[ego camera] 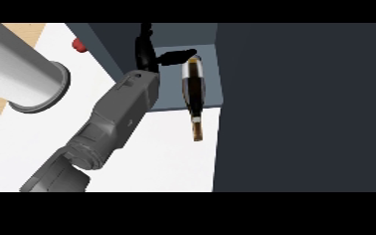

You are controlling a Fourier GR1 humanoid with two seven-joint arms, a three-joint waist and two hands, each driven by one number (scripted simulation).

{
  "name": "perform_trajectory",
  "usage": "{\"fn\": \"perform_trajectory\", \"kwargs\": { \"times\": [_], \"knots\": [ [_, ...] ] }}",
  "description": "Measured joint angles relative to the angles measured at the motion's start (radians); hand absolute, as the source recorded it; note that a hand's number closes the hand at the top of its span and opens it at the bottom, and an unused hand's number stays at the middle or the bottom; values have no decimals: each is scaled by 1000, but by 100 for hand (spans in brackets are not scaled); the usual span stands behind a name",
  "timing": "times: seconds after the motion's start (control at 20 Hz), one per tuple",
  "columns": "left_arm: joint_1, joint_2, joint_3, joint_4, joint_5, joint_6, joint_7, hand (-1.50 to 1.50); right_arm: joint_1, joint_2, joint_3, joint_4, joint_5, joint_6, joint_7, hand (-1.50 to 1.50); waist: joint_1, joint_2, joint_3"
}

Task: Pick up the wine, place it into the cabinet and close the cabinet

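Plainly, the main hazard is the wine bottle (193, 89): it lies on its side in the cabinet (208, 55) opening, base deep inside, neck and gold cap sticking out past the cabinet's front lip over the white counter (169, 164). In my judgement, closing the door now would strike the neck and either jam or knock the bottle back out. A round bottle on its side may also roll if nudged.

Well left of the cabinet, a large grey cylinder (29, 74) stands clear of the work. A small red object (78, 45) sits just beside the cabinet's left wall.

The grey forearm rises from the lower left towards the cabinet mouth. The left hand (145, 55) sits at the cabinet's left inner wall, spread wide and holding nothing: fingers point deeper inside, while the thumb reaches across towards the bottle's base, at or just short of contact. The right hand does not show.

A broad dark panel (294, 104) adjoins the opening's right side.
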Motion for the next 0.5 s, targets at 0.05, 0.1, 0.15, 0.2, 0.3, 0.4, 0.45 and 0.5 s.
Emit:
{"fn": "perform_trajectory", "kwargs": {
  "times": [0.05,0.1,0.15,0.2,0.3,0.4,0.45,0.5],
  "knots": [
    [-2,1,2,6,-2,5,-3,-150,8,0,3,-2,-1,3,-3,-150,-3,0,0],
    [0,2,4,6,-4,0,-9,-150,12,3,13,-4,0,2,-4,-150,-3,-1,-1],
    [-1,1,5,8,-6,-2,-12,-150,16,4,12,-5,1,1,-3,-150,-2,0,-1],
    [3,2,9,7,-6,-6,-25,-150,21,1,8,-5,0,7,-8,-150,-4,0,-1],
    [0,1,14,11,-9,-13,-31,-150,30,10,34,-2,6,6,-12,-150,-4,0,-1],
    [-1,1,14,12,-16,-34,-34,-150,26,8,29,-5,6,5,-5,-150,-3,1,-1],
    [-1,1,15,12,-19,-45,-36,-150,34,5,28,-6,5,9,-8,-150,-3,1,-1],
    [0,0,18,7,-20,-53,-51,-150,33,5,31,-7,6,9,-4,-150,-2,2,-1]
  ]
}}
